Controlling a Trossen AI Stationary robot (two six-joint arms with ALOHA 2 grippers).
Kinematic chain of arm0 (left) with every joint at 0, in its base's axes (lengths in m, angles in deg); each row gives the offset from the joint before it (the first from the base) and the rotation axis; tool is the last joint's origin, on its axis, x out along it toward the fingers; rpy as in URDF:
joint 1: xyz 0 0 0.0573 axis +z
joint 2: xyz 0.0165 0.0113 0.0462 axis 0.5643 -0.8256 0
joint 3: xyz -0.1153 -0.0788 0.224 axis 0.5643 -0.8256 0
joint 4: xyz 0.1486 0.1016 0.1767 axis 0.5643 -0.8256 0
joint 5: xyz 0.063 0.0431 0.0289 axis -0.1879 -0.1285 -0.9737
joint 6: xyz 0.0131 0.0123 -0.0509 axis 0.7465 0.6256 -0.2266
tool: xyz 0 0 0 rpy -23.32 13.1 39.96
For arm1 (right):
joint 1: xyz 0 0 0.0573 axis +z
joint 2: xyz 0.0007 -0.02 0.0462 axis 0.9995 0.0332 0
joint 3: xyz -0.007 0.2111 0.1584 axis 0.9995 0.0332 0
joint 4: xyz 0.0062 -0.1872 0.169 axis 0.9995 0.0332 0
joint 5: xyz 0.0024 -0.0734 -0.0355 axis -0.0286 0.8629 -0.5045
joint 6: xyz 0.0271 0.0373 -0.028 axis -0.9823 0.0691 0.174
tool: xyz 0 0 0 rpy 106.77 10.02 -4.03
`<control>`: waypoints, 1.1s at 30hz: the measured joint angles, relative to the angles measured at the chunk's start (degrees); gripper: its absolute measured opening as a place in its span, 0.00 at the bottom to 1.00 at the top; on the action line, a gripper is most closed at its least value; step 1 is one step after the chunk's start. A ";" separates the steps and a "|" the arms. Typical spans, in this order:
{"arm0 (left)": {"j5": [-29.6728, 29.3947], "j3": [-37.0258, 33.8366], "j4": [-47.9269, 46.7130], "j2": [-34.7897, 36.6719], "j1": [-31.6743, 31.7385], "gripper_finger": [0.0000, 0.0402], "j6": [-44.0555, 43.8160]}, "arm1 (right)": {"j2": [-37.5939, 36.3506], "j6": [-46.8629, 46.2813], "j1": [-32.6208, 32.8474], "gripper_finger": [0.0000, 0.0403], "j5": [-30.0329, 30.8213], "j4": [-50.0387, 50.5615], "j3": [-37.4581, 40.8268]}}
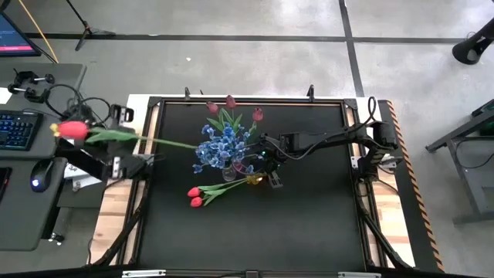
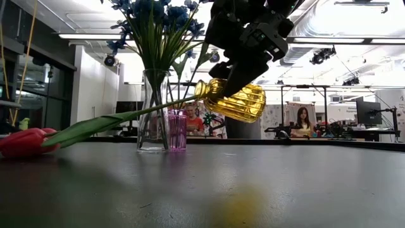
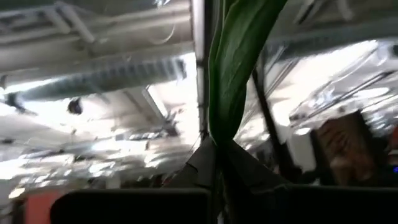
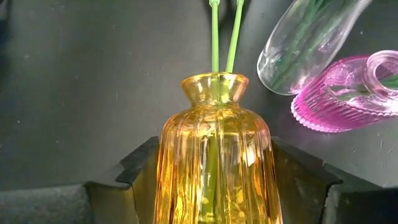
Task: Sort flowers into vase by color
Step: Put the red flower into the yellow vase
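blue flowers [image 1: 218, 147] upright in clear vase [image 2: 154, 111]; red tulips [image 1: 199, 196] lying flat.

Evenly lit from above in the high view, shadows faint. Backlit by ceiling strip lights [image 2: 101, 36] in the low view, near tabletop [image 2: 253, 190] blurred. Smeared with motion blur at the left wrist. Crisp, glinting yellow vase [image 4: 214, 155].

The right gripper [image 2: 243, 69] holds a yellow vase [image 2: 235, 101] tipped in the air above the counter [image 2: 253, 183] — green stems run from its mouth to two red tulips [image 2: 25, 142] lying on the counter. Behind stand a clear vase [image 2: 154, 111] (blue flowers [image 2: 155, 16] in it) and a pink vase [image 2: 176, 130].
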 joint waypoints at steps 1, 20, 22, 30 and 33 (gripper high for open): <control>0.85 0.00 -1.73 0.48 2.26 0.00 -1.54 | 0.00 -0.50 0.00 0.57 0.00 -0.01 0.00; 21.79 -28.43 14.16 21.39 9.32 0.00 -15.88 | 0.00 -5.52 0.02 0.57 0.07 0.42 0.00; 23.24 -33.52 24.42 18.69 8.74 0.00 -19.72 | 0.00 -5.99 0.02 0.57 0.23 0.42 0.00; 16.22 -35.02 38.52 -0.63 2.52 0.00 -31.36 | 0.00 -6.12 0.02 0.57 0.42 0.68 0.00; 12.39 -33.43 39.48 -7.08 -1.64 0.00 -32.31 | 0.00 -6.18 0.02 0.57 0.42 0.78 0.00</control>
